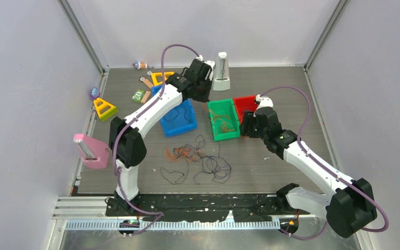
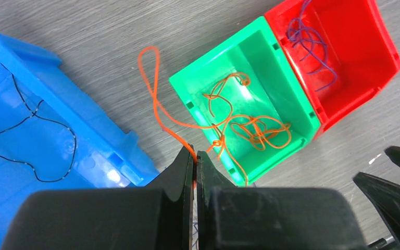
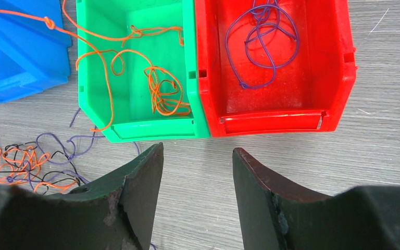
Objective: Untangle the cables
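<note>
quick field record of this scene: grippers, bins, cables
left gripper: shut on an orange cable, between blue bin and green bin
right gripper: open, empty, on the near side of green bin and red bin
green bin: orange cables
red bin: purple cable
blue bin: black cable
table: mixed tangle of orange, purple and black

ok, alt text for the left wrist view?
The left end effector, shut on a thin orange cable, with the cable looping across the table into a green bin holding more orange cable. A red bin beside it holds purple cable; a blue bin on the left holds black cable.
</note>
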